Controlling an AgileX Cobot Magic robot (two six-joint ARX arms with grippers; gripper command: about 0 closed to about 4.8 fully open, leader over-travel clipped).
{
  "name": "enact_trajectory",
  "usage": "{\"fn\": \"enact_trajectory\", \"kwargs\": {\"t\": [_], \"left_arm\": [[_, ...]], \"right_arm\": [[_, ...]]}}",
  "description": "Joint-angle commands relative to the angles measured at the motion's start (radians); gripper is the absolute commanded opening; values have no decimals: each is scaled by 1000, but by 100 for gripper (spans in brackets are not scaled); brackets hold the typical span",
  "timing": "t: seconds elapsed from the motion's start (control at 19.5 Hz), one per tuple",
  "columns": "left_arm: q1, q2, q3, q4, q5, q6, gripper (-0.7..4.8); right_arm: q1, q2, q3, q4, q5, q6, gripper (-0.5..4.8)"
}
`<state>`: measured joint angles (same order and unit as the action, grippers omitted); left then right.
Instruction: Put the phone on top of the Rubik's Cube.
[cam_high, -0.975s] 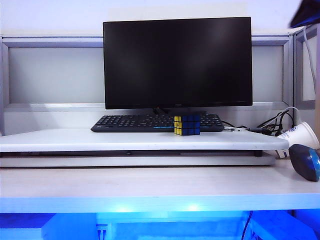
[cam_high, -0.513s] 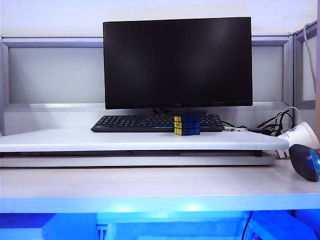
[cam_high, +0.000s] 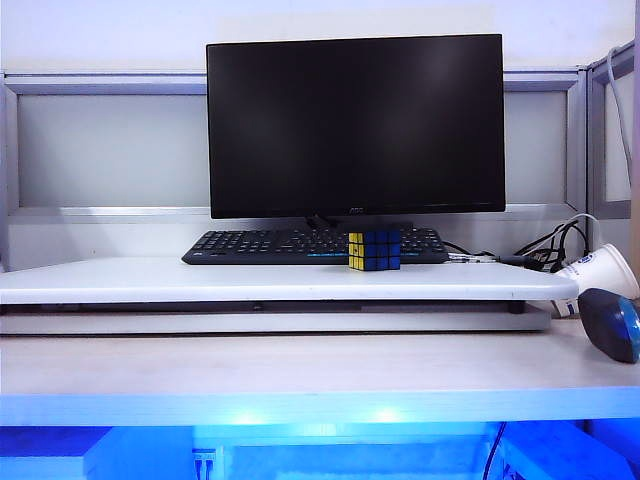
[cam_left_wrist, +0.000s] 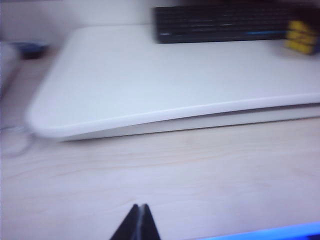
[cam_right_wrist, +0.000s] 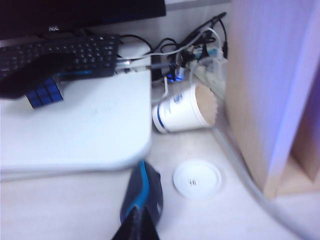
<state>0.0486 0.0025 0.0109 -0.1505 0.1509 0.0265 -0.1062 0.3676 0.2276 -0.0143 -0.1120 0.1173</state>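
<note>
The Rubik's Cube (cam_high: 374, 250) stands on the white raised board (cam_high: 150, 280) in front of the keyboard, its blue and yellow faces showing. In the right wrist view a flat black slab, the phone (cam_right_wrist: 30, 75), lies across the top of the cube (cam_right_wrist: 46, 93); it is blurred there, and in the exterior view it merges with the keyboard. In the left wrist view the cube (cam_left_wrist: 302, 36) shows yellow at the far edge. My left gripper (cam_left_wrist: 139, 206) is shut and empty over the bare desk. My right gripper (cam_right_wrist: 141, 207) is shut and empty above the mouse. Neither shows in the exterior view.
A black monitor (cam_high: 355, 125) and keyboard (cam_high: 270, 246) stand behind the cube. A dark blue mouse (cam_right_wrist: 142, 192), a paper cup on its side (cam_right_wrist: 185, 110), a white round cap (cam_right_wrist: 197, 179) and cables (cam_right_wrist: 185, 55) lie by the wooden partition (cam_right_wrist: 265, 85).
The dark part of the right arm at the upper right corner of the exterior view has left the picture. The cube and everything else on the desk have kept still.
</note>
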Motion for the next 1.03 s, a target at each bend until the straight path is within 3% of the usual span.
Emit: {"fn": "enact_trajectory", "kwargs": {"t": [0.05, 0.36, 1.03], "left_arm": [[2, 0, 0, 1, -43, 3, -4], [2, 0, 0, -14, -42, 0, -3], [2, 0, 0, -14, -39, 0, -3]], "right_arm": [[1, -117, -79, 5, -2, -2, -7], [1, -369, -188, -151, -2, -2, -7], [1, -364, -214, -185, 5, -18, -6]]}}
